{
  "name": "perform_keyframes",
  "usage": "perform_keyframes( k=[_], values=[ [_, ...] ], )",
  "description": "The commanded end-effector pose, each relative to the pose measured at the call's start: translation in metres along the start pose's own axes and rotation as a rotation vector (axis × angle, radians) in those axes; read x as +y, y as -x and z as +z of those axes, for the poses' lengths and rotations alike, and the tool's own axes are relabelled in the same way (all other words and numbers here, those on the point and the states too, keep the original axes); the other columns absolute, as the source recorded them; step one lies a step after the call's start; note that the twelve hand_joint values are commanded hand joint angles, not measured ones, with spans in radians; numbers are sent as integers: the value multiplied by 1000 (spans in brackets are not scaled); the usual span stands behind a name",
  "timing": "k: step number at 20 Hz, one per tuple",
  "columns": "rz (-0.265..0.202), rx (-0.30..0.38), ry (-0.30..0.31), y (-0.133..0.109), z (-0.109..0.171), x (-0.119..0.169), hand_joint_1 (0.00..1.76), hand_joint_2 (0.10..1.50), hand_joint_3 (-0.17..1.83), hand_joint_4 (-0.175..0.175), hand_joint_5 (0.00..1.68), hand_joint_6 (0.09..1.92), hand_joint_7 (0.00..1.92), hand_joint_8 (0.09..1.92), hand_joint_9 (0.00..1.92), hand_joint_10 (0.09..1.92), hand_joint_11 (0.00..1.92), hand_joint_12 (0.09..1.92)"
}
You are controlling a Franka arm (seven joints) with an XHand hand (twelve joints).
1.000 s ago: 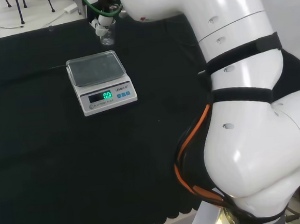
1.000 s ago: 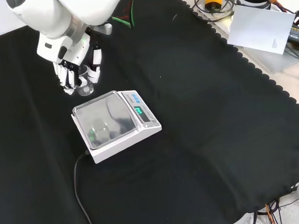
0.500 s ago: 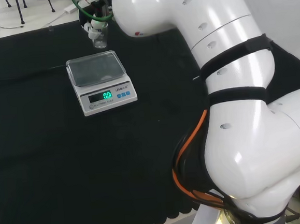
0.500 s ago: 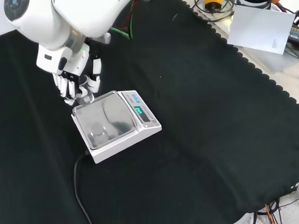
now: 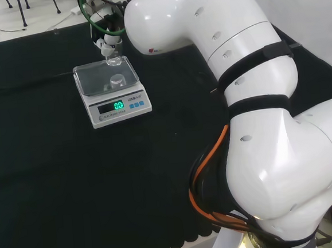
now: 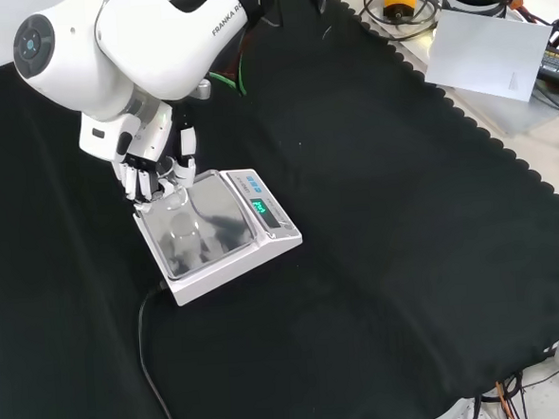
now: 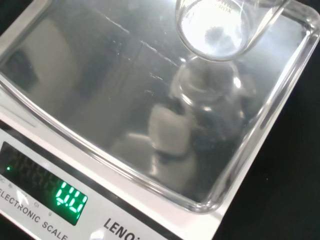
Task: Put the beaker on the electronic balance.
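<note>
Hand (image 6: pixel 141 147) poised at far edge of electronic balance (image 6: pixel 218 233), as seen in front view. Fingers (image 6: pixel 160 173) curled round clear glass beaker (image 5: pixel 113 57), gripping it near rim. Beaker upright, directly below fingers, over rear margin of steel weighing pan (image 7: pixel 125 95); base close to pan surface, contact not resolvable. Wrist view: beaker's round bottom (image 7: pixel 215 32) seen from above, reflection of it and of fingers mirrored in pan beneath. Pan's raised lip running just beyond beaker on side away from display. Green lit display (image 5: pixel 118 105) on balance front panel, on opposite side of pan from fingers. Balance resting on black cloth of desk (image 6: pixel 379 289), far edge of its pan overlapped by fingers in front view. Dark cable (image 6: pixel 152 369) trailing from balance corner across cloth, apart from fingers.
</note>
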State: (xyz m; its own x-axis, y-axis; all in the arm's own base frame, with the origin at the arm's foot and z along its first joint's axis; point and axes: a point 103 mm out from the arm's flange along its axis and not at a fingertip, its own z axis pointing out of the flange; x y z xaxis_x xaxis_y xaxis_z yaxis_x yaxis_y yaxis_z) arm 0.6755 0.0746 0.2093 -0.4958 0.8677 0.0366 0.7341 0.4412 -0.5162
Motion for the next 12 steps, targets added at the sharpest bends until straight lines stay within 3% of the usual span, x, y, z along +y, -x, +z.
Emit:
perform_keyframes(
  k=[1,12],
  values=[
    [-1,42,-4,4,13,-9,1107,1246,-2,-175,748,1356,657,1090,861,1037,895,1027],
    [-26,53,-23,-6,30,-2,1107,1245,-2,-175,749,1354,659,1089,863,1036,897,1027]
  ],
)
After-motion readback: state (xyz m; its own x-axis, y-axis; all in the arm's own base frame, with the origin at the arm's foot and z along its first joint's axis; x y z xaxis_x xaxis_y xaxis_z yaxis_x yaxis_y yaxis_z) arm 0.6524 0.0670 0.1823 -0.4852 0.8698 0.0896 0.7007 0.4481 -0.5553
